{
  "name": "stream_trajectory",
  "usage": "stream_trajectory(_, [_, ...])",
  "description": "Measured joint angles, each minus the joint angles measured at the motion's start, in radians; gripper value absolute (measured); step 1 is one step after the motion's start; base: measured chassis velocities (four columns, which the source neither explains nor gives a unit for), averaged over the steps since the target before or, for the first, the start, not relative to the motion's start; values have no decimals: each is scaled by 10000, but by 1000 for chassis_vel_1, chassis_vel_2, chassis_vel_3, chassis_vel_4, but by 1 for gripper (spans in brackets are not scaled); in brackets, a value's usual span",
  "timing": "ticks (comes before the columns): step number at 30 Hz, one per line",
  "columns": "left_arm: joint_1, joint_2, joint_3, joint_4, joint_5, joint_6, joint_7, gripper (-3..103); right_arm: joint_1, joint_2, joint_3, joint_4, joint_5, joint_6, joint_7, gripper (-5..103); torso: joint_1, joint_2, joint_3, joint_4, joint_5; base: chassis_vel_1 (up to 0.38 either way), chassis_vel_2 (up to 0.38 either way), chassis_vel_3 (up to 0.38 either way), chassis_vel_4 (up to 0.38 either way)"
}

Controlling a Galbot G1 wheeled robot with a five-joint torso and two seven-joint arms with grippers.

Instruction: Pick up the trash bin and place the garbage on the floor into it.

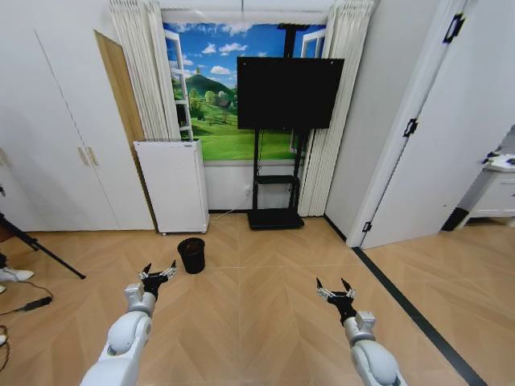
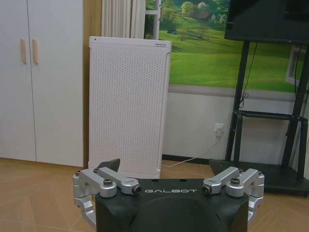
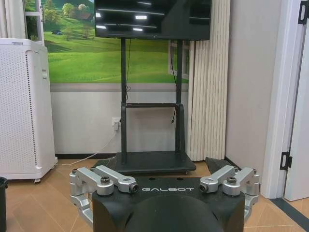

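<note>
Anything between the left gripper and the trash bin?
Nothing visible. The left gripper is open, raised over bare floor just short of the trash bin. The white appliance stands behind the bin, not in the path.

A room in a home: wood floor (image 1: 265, 305), white closet doors (image 1: 56, 153), curtains (image 1: 149, 68), and a TV (image 1: 290, 92) on a stand.
</note>
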Motion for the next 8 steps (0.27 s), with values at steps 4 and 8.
stream_trajectory(4, [0,0,0,2,0,0,0,100,0,0,0,0,0,-3,0,100,0,0,0,0,0,0,0,0,0])
stream_trajectory(8, [0,0,0,3,0,0,0,100,0,0,0,0,1,-4,0,100,0,0,0,0,0,0,0,0,0])
